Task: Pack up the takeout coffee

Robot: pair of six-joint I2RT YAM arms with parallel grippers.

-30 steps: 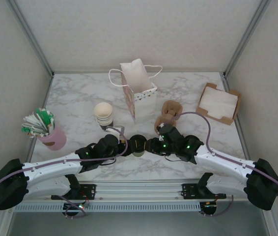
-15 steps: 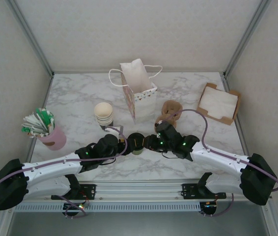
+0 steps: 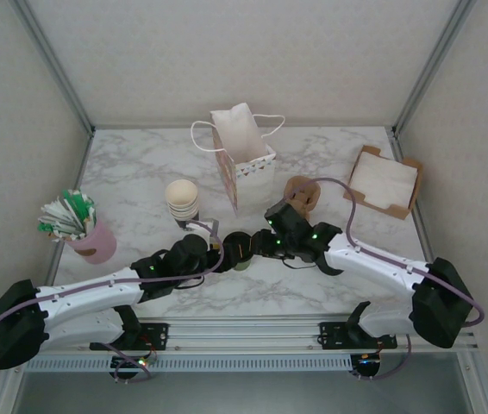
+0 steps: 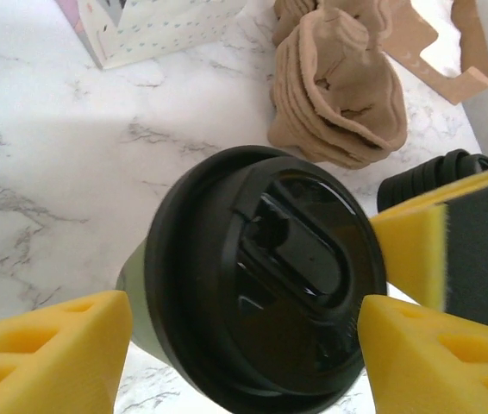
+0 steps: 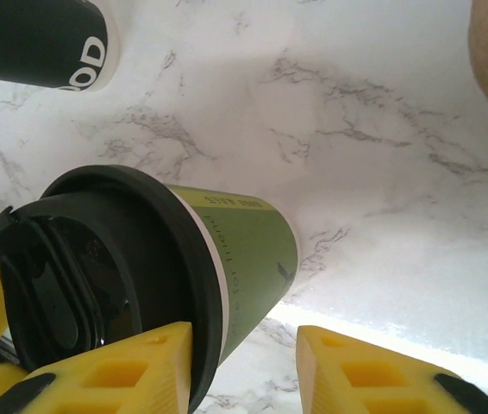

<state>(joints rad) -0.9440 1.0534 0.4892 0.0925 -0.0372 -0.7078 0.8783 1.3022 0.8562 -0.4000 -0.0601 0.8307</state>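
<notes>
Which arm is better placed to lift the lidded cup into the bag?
Left, probably: the left gripper has fingers against both sides of the takeout coffee; the right gripper sits off-centre, jaws apart.

One lidded coffee (image 4: pixel 265 276), one bag (image 3: pixel 242 159), one cup stack (image 3: pixel 182 200).

Takeout coffee (image 4: pixel 265 276) inside left hand (image 4: pixel 246 304)

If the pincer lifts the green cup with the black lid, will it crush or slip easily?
The cup looks like thin paper, so a hard squeeze would probably dent its wall. Its smooth, tapered side may slide in a loose grip. The black lid seems seated all round, which likely stiffens the rim.
</notes>
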